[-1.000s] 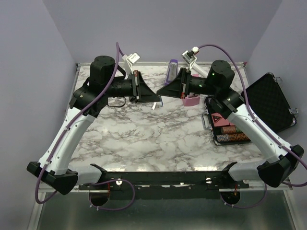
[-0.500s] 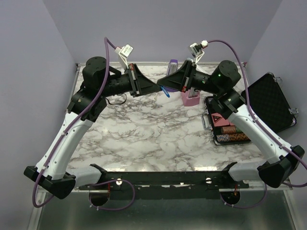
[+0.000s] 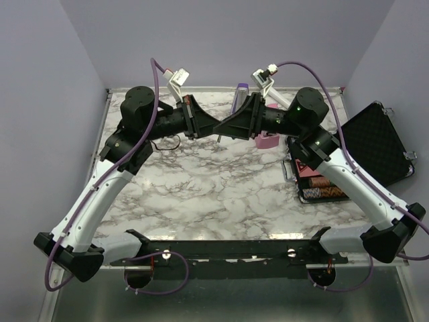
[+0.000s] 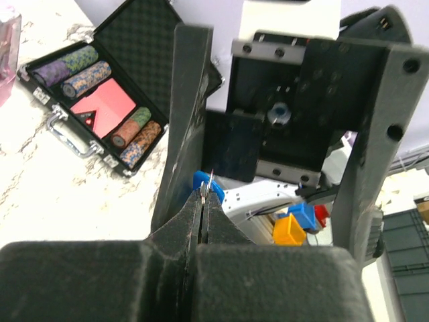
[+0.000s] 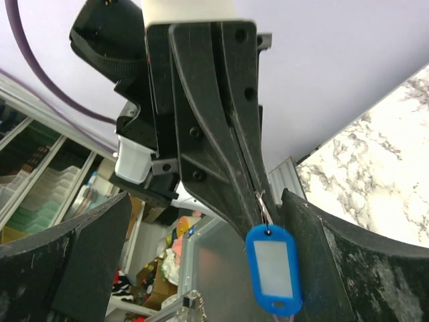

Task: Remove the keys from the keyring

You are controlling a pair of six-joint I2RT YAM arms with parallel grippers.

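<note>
Keys [image 5: 273, 268] dangling at 6 o'clock below left gripper [image 4: 203, 196], clamping ring [image 5: 263, 206]; right gripper [image 3: 228, 125] fingers gaping wide, flanking, gripping nothing.

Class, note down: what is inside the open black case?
The case holds rows of poker chips and a pink panel. A finger of the right end effector hides part of its foam lid.

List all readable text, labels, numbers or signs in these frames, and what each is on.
No text can be read in any view.
Blue key tag: the label window is blank.
Red card in the chip case: there is a dark mark at one corner, too small to read.
Poker chips: only edge patterns show, no legible numerals.
</note>
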